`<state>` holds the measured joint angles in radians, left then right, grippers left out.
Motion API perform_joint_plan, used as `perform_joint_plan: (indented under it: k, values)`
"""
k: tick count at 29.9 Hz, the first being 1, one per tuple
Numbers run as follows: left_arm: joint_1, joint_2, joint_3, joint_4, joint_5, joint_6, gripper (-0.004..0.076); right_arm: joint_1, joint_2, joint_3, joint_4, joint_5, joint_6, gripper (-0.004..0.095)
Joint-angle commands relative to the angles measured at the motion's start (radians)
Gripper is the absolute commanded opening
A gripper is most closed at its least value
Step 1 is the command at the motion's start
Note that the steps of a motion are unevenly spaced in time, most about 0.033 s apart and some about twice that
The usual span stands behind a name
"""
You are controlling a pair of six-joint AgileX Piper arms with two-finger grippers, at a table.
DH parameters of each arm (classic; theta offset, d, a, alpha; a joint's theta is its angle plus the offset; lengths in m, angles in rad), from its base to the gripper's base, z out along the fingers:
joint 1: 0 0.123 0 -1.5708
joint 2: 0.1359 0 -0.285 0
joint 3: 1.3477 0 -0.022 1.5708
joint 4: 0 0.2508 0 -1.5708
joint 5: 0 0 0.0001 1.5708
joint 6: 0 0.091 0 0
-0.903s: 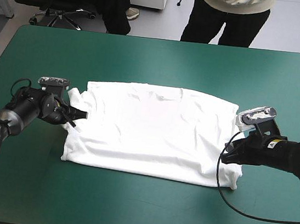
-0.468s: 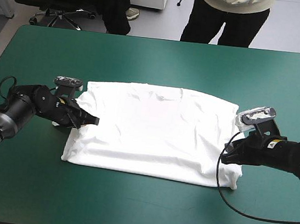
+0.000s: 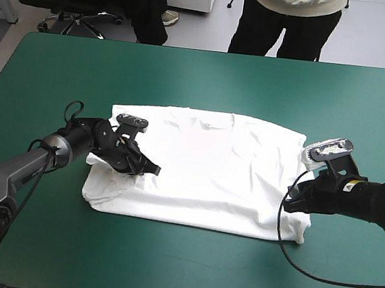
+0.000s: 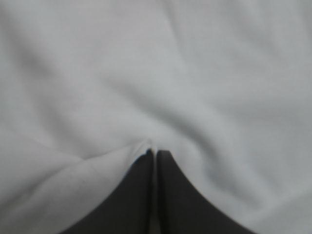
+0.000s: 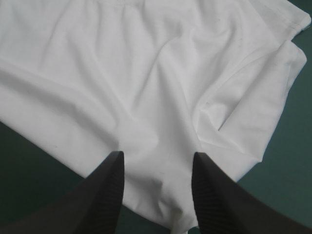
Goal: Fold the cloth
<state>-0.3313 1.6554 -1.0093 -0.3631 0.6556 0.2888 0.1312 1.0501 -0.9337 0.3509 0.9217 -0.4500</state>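
Note:
The white T-shirt (image 3: pixel 210 171) lies spread flat at the middle of the table, collar toward the far edge. My left gripper (image 3: pixel 151 170) is over the shirt's left part, shut on a fold of its left side that is drawn inward over the body. In the left wrist view the left gripper (image 4: pixel 153 152) pinches a thin edge of the T-shirt (image 4: pixel 204 73), which fills the view. My right gripper (image 3: pixel 291 197) rests at the shirt's right edge. In the right wrist view the right gripper (image 5: pixel 157 158) stands open above the T-shirt (image 5: pixel 161 73), with cloth under both fingers.
The teal-green cover (image 3: pixel 201 74) shows all round the shirt, widest to the left and the right. The right sleeve (image 5: pixel 273 97) lies folded in on the shirt beside the right gripper.
My left gripper has moved right from the shirt's left sleeve to the left part of the body, dragging the left side with it. The right arm has stayed still.

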Motion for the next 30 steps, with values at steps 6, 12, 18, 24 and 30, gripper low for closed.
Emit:
perform_joint_plan:
  k: [6,12,18,24,30]
  values:
    - [-0.01,-0.106,-0.058,-0.012,0.086,0.031,0.041,-0.008,-0.018,-0.033,0.015,-0.066,-0.019,0.0499]
    - [-0.01,-0.3,-0.17,0.005,0.167,0.018,0.0443,-0.027,-0.008,-0.034,-0.202,-0.172,0.178,0.0502]
    - [-0.01,-0.426,-0.228,0.099,0.192,-0.034,0.0444,-0.182,0.124,-0.036,-0.195,-0.241,0.159,0.0502]
    - [-0.01,-0.436,-0.223,0.142,0.228,-0.067,0.0443,-0.187,0.321,-0.038,-0.08,-0.255,0.056,0.0501]
    - [-0.01,-0.436,-0.222,0.163,0.233,-0.081,0.0443,-0.187,0.477,-0.081,-0.035,-0.287,0.026,0.0499]
